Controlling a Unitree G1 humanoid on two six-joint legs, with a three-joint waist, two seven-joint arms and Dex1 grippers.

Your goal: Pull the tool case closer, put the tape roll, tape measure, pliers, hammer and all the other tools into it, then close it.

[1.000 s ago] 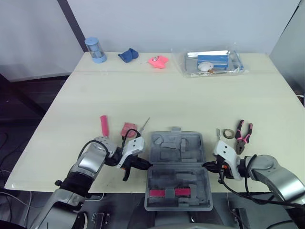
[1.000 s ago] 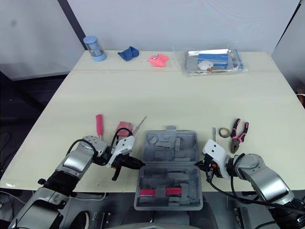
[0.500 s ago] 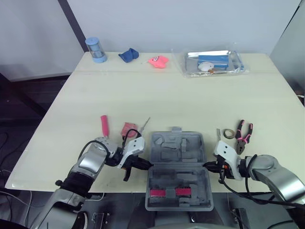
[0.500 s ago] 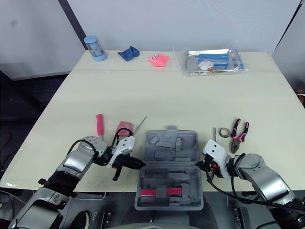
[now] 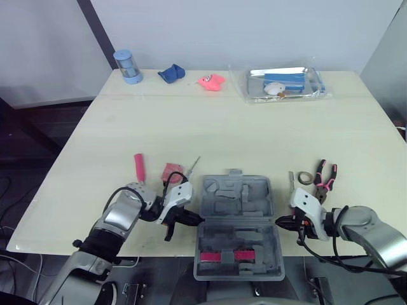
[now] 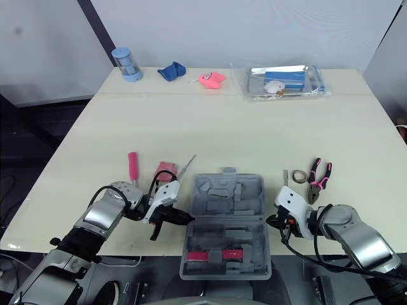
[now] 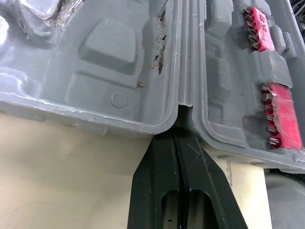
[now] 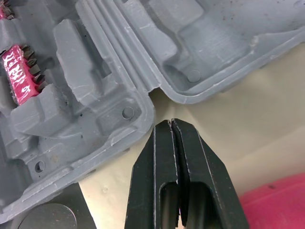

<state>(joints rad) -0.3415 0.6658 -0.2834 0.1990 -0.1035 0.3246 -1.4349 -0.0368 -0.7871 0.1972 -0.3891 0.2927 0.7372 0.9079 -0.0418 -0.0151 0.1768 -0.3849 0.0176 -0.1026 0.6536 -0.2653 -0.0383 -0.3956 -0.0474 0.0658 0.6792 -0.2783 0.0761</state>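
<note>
squarely bracketing the tool case (image 5: 237, 225) at lower centre with left gripper (image 5: 193, 220) and right gripper (image 5: 280, 221) clenched empty, likely for dragging.

Matt grey plastic tool case (image 5: 236, 198), smooth pale table (image 5: 222, 127), glossy clear bag (image 5: 299, 89)

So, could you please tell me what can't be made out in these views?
- Small red object beside the grey plastic tool case: head views, partly covered by the left arm; identity unclear.
- Clear plastic bag contents: head views, too small.
- Left tool tips: left wrist view, tucked under the case's rim.
</note>
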